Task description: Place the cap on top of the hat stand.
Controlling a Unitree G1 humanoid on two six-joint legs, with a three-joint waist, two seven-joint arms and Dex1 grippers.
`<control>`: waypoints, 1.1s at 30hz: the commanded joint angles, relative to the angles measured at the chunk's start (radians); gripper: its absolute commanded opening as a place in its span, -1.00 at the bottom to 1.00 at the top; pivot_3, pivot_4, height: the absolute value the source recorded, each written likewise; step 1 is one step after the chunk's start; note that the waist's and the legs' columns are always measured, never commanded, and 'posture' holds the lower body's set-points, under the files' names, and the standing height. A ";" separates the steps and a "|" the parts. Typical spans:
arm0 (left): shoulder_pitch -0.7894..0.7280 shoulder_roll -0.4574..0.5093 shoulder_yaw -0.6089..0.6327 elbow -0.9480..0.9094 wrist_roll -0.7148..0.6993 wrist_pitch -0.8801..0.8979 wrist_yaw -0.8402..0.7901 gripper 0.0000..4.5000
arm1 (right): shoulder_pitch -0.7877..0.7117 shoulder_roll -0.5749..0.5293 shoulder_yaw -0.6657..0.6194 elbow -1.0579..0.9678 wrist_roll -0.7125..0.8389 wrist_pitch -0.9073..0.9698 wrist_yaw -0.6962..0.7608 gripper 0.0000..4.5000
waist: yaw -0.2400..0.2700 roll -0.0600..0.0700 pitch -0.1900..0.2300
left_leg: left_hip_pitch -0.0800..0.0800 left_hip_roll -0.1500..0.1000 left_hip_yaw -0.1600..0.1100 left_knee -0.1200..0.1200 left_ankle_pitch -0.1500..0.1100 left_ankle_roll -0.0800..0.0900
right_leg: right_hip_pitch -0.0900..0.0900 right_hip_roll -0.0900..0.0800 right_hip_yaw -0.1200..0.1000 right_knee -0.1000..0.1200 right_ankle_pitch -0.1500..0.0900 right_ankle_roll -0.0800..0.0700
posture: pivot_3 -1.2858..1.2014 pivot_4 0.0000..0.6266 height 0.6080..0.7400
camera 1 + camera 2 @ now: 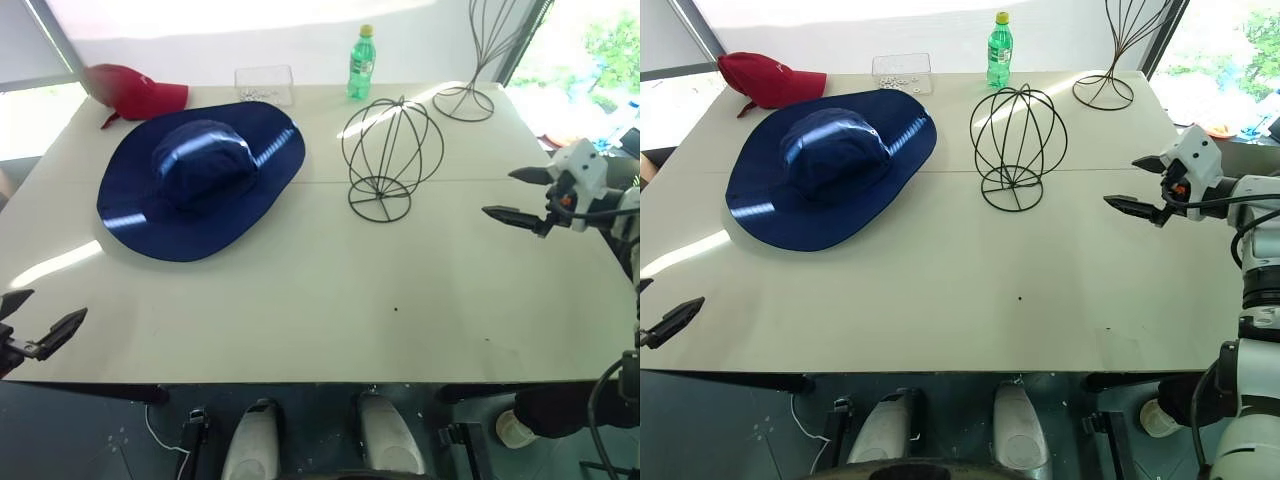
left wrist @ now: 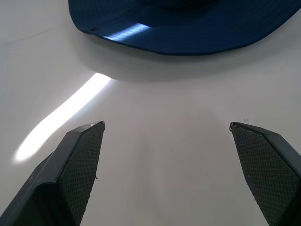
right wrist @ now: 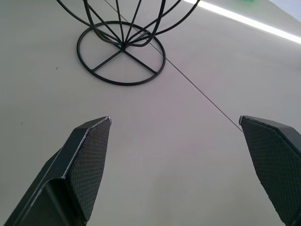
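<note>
left claw [image 1: 38, 322] spread at table edge, cap [image 1: 200, 175] well beyond

No legible text in any view. The green bottle [image 1: 362, 63], top centre of frame, carries a label, possibly printed, too small to read.

Cap [image 1: 200, 178]: navy-blue floppy sun hat with a very wide round brim and rounded crown, lying flat, crown up, on the left half of the desk [image 1: 300, 300]. Hat stand [image 1: 390, 155]: short black wire globe cage on a small ring base, standing upright and bare just beside the cap's right brim, not touching.
</note>
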 commanded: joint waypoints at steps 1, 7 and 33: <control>0.011 0.025 0.029 -0.027 0.005 -0.016 -0.018 0.98 | -0.002 -0.027 -0.029 -0.036 0.013 -0.007 0.006 1.00 | 0.000 0.000 0.000 | 0.000 0.000 0.000 0.000 0.000 0.000 | 0.000 0.000 0.000 0.000 0.000 0.000 | 0.03 -0.52 0.98; -0.021 0.025 0.049 -0.022 -0.012 0.018 0.019 0.98 | -0.010 -0.014 -0.025 -0.030 0.007 -0.007 -0.012 1.00 | 0.000 0.000 0.000 | 0.000 0.000 0.001 0.000 0.000 0.000 | 0.000 0.000 0.001 0.000 0.000 0.000 | 0.03 -0.52 0.98; -0.259 0.225 -0.509 -0.052 0.567 -0.561 0.016 0.98 | 0.215 -0.166 -0.205 -0.974 0.482 0.640 0.139 1.00 | 0.014 0.000 0.001 | -0.001 0.003 0.004 -0.002 0.000 0.000 | -0.004 0.001 0.002 0.000 0.000 -0.001 | 0.03 -0.52 0.98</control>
